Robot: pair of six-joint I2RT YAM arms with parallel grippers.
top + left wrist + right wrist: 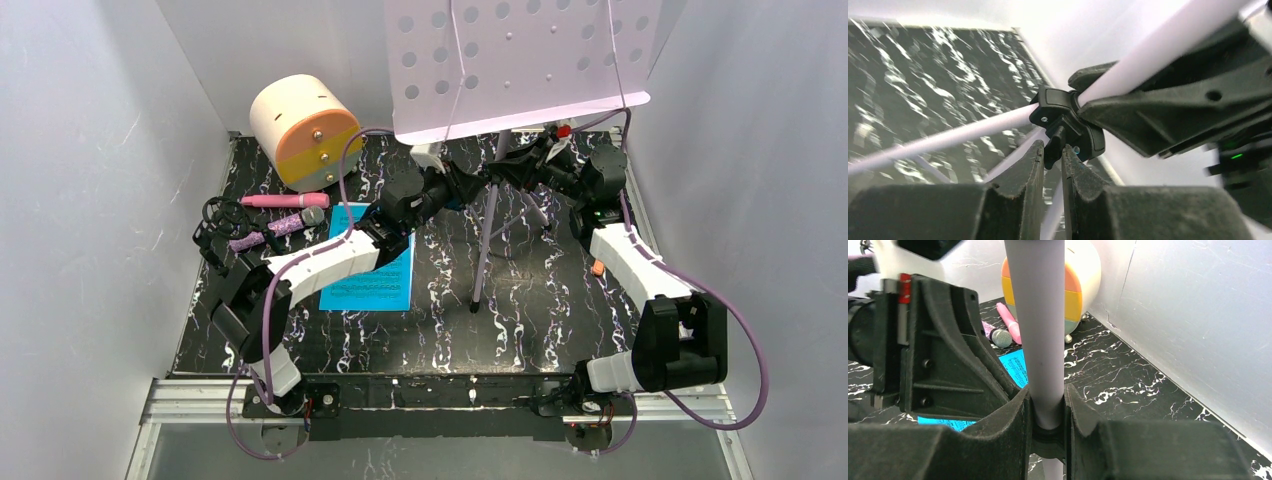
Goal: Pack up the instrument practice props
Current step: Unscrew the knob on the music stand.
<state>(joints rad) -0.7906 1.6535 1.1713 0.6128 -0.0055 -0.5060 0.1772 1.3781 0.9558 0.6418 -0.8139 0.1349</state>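
At the far left of the counter (540, 300) lie the thin black mic tripods (222, 222), knotted into one dark tangle whose legs cannot be counted. They look light and wiry and likely to snag, so they are best taken by a central stem. Just beside them, near the cream cylinder box (300, 115), lie the pink toy microphone (283, 200) and the purple silver-headed microphone (285, 224). Both seem light, rigid and apt to roll, so a grip across the barrel should suit. The blue sheet-music page (368, 275) lies flat, partly under the left arm. It is thin and limp and would need lifting by an edge.

The left end effector (1053, 152) is pinched on the small lever (1056, 136) of the black collar (1060, 105), where the legs meet the pole. The lilac perforated music rack (520, 60) stands on its tripod legs at the back middle of the counter. It looks light but top-heavy, and its plate probably flexes, so the stiff pole (1040, 315) is the sound place to hold. The right end effector (1048, 402) is clamped around that pole just above the collar.

The rack's top is cut off by the frame, no white page can be made out, and whether the lever has loosened cannot be seen
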